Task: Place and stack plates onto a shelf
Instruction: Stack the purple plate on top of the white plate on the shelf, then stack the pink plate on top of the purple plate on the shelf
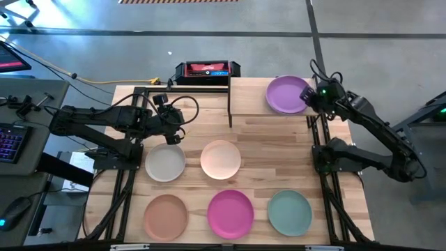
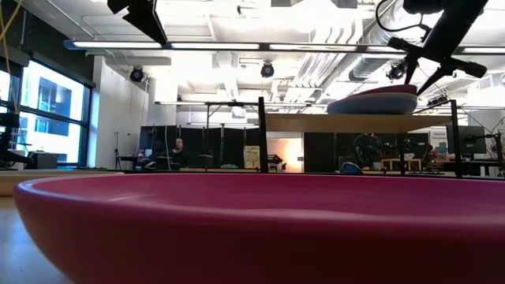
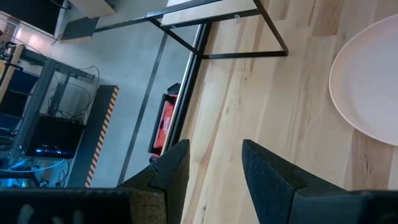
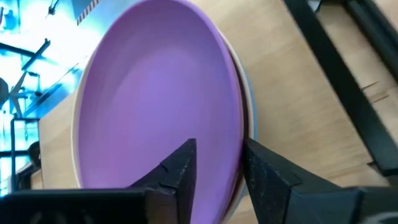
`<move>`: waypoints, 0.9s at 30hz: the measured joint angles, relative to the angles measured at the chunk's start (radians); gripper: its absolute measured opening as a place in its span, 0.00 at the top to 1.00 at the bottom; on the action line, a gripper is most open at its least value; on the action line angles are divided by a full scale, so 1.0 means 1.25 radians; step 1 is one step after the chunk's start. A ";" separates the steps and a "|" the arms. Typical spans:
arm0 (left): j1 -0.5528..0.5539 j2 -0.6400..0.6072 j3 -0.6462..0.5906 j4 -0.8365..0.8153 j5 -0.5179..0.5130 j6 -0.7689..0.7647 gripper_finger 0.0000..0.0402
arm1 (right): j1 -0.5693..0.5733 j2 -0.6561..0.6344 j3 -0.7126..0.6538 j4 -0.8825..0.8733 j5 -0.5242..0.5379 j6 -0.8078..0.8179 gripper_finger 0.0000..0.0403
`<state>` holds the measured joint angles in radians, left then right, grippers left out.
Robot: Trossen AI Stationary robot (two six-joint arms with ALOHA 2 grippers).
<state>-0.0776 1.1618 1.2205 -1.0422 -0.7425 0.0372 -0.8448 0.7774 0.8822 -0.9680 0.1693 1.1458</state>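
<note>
Item: shelf (image 1: 251,94), light-wood board on black posts, far centre-right of the table (image 1: 265,167). Carried a stack at its right end, purple plate (image 1: 286,94) uppermost; the right wrist view showed further plate rims beneath it, colours not certain.

Item: right gripper (image 1: 311,95), at the right edge of the stack. Fingers stood a little apart astride the purple plate's rim (image 4: 239,155); whether they pressed on it could not be told.

Item: left gripper (image 1: 169,132), over bare tabletop just beyond the grey-beige plate (image 1: 165,162). Fingers (image 3: 171,168) apart, nothing between them.

Items on tabletop, unstacked: peach plate (image 1: 221,159) beside the grey-beige one; nearer row, left to right, terracotta plate (image 1: 166,215), magenta plate (image 1: 231,213), teal green plate (image 1: 290,213).

Step judged in hand: setting the purple plate on the stack. Five plates remained on the table.

Next move judged to call for: right fingers cleared of the rim without dragging the stack; left gripper lowered to the grey-beige plate's edge for pickup.
</note>
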 joint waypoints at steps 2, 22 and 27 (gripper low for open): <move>0.000 0.000 0.000 0.000 0.000 0.000 0.66 | 0.000 0.000 0.000 0.000 -0.024 0.001 0.70; 0.000 0.000 0.000 0.000 0.000 0.000 0.66 | 0.001 -0.088 0.000 -0.042 -0.054 0.019 0.71; 0.000 0.000 0.000 0.000 0.000 0.000 0.66 | 0.019 -0.089 0.000 -0.042 -0.069 0.019 0.71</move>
<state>-0.0776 1.1620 1.2205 -1.0420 -0.7425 0.0372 -0.8209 0.6659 0.8822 -1.0199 0.0833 1.1691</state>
